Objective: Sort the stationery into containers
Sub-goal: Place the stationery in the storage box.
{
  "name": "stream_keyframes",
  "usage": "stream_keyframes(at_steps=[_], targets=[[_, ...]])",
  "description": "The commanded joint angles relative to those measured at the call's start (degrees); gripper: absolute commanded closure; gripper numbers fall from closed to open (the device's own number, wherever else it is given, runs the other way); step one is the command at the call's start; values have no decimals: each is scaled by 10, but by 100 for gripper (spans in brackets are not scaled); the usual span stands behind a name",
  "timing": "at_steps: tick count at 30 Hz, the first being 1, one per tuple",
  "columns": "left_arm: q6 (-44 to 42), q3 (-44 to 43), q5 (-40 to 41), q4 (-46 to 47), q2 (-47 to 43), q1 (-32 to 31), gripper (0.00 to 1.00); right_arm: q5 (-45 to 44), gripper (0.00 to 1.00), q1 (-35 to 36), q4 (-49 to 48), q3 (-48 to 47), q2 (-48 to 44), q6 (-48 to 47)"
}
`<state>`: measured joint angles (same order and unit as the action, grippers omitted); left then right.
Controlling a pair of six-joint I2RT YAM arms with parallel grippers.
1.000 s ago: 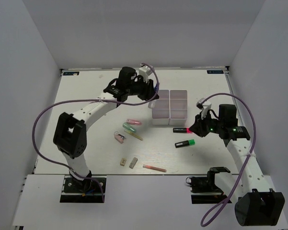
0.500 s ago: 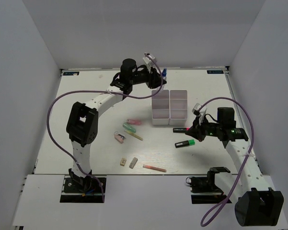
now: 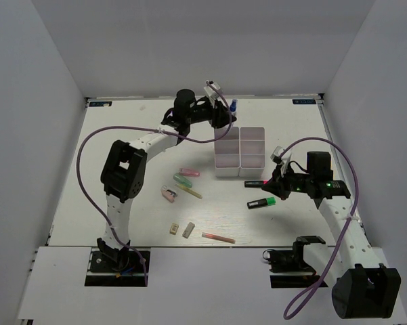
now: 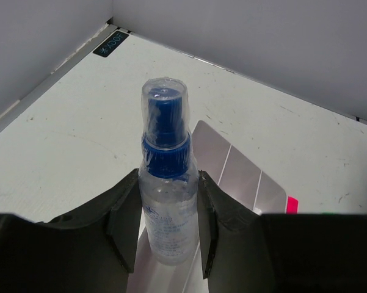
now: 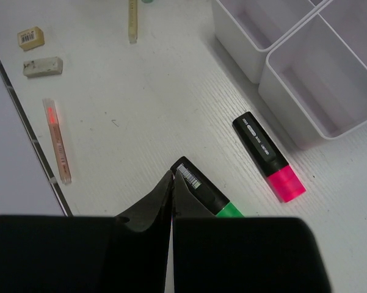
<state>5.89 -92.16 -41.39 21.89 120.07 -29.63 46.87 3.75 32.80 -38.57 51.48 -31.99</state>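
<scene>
Left gripper [image 4: 168, 220], clamped on a blue-capped spray bottle [image 4: 165, 152], has swung to the compartment box's [image 3: 240, 154] 12 o'clock, drop likely near; right gripper [image 5: 173, 183], jaws pinched together and empty, hovers above the table near the green-capped highlighter [image 5: 207, 195] at 5 o'clock.

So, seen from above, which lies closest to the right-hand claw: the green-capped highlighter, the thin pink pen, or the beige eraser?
1. Green-capped highlighter, right beside the right gripper.
2. Thin pink pen, toward the table's near edge.
3. Beige eraser, farther left again.
</scene>
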Motion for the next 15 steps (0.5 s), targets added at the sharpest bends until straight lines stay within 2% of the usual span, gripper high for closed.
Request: stream_keyframes(at_steps=[1,15], targets=[[-18,1,-7,13,-9,-3,100,9,100,-2,-9,-2,0,-10],[-41,13,-11,6,7,-6,100,9,100,-3,-5,-4,8,-17]])
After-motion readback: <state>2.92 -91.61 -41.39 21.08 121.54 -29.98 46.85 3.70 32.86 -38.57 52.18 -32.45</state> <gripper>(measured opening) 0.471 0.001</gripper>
